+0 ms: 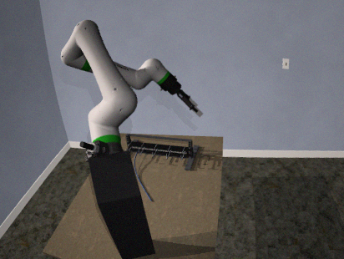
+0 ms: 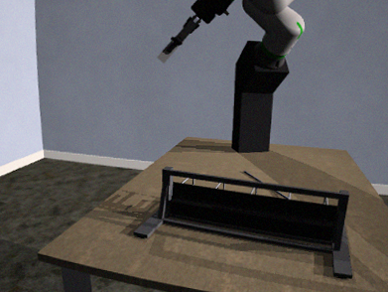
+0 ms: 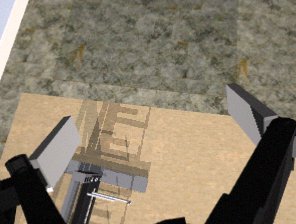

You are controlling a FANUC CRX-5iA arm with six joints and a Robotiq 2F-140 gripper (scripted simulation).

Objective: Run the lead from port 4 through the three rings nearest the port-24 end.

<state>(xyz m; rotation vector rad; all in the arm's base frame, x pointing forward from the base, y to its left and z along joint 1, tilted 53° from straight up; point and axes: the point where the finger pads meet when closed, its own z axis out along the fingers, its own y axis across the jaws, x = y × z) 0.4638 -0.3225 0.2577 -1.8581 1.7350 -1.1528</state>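
The black rack (image 1: 160,148) stands on the wooden table, with several wire rings along its front. The blue-grey lead (image 1: 142,180) leaves the rack near its left end and trails over the table towards the front, its free end lying loose (image 1: 152,200). My gripper (image 1: 196,109) is open and empty, high in the air above the rack's right, port-24 end. From behind, the rack (image 2: 250,213) shows its back and my gripper (image 2: 168,50) hangs far above its left end. In the wrist view my fingers stand wide apart over the rack's end foot (image 3: 107,175) and one ring (image 3: 107,197).
The robot's black pedestal (image 1: 118,200) stands on the table left of the lead. The table edge (image 3: 125,97) lies just beyond the rack's port-24 end, with floor past it.
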